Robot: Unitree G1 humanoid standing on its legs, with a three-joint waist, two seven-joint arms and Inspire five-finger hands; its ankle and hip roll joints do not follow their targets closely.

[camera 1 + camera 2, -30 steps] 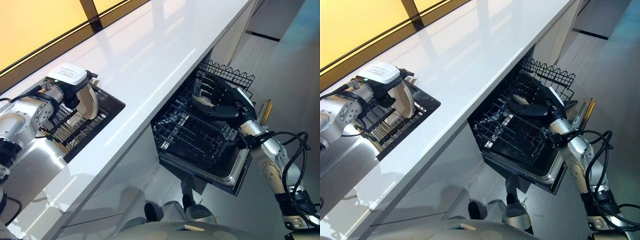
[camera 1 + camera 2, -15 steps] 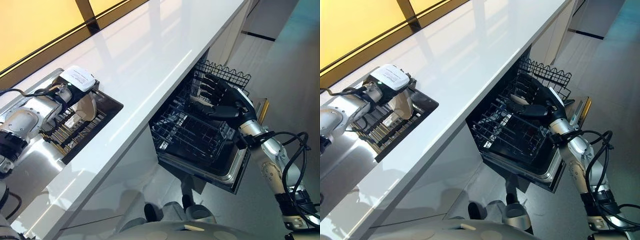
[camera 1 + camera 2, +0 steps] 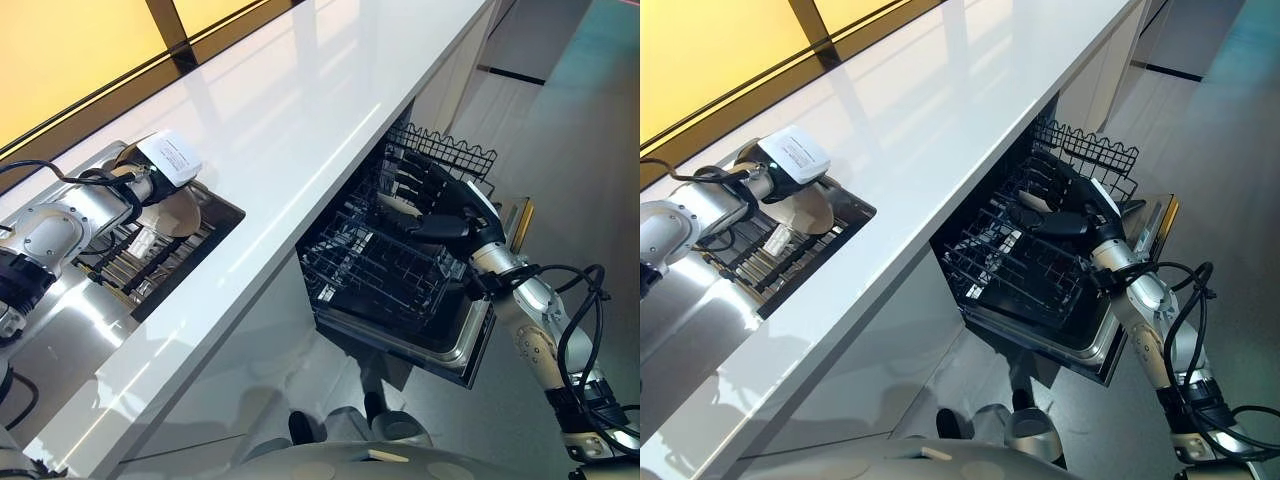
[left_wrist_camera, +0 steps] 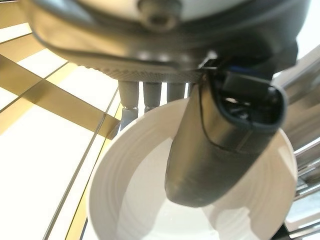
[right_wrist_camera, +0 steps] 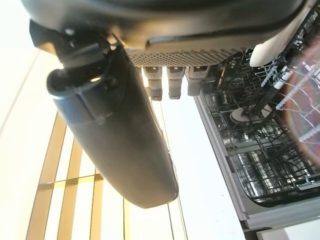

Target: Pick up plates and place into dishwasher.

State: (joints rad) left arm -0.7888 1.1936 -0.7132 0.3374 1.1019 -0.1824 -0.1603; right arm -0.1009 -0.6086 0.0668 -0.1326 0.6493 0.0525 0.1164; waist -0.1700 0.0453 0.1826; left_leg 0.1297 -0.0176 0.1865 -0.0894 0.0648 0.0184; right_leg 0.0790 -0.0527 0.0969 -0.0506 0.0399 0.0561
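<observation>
We see the left robot hand [image 3: 150, 185] down in the recessed drying rack [image 3: 150, 262] set into the white surface [image 3: 300, 110]. Its thumb [image 4: 220, 145] lies across the inside of a white plate [image 4: 135, 210] while its fingers [image 4: 145, 97] reach behind the plate's rim, so it is clamped on the plate. The plate stands tilted on edge in the rack, just under the hand's white-capped wrist, and dark rack bars run out beside it on the side toward the robot.

Our right robot hand [image 3: 440, 215] hangs over the pulled-out dishwasher rack [image 3: 385, 270], well apart from the left one. Its fingers [image 5: 170, 82] are straight and its thumb [image 5: 120, 130] stands away from them, with nothing held between. Below that hand sit the black wire tines of the rack, and a pale item [image 3: 400, 205] lies in the rack just beside its fingers. The open dishwasher door [image 3: 470, 340] lies beneath the rack, on the robot's side of the hand.
</observation>
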